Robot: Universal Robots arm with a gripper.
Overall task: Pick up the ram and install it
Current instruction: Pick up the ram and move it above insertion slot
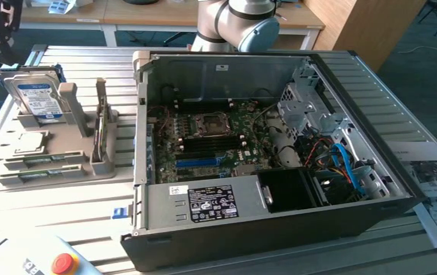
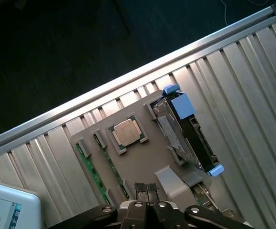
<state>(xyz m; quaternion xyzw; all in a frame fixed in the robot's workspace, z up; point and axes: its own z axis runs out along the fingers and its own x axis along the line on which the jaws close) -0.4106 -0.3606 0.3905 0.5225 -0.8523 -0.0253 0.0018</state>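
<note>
Green, thin circuit-board ram stick [image 2: 87, 164] sits edge-up in the grey plastic tray [image 2: 142, 160], at the tray's end opposite the silver hard drive [image 2: 173, 133]. Black gripper [image 2: 146, 187] hovers over the tray, closed and empty. Best approach, probably: centre above the stick's middle, squared to its length.

A computer case [image 1: 280, 243], tray [image 1: 104, 166] alongside
Both on the table [image 1: 58, 215]; tray at the exterior view's left, hard drive [image 1: 39, 100] and ram [image 1: 44, 157] standing in it.
</note>
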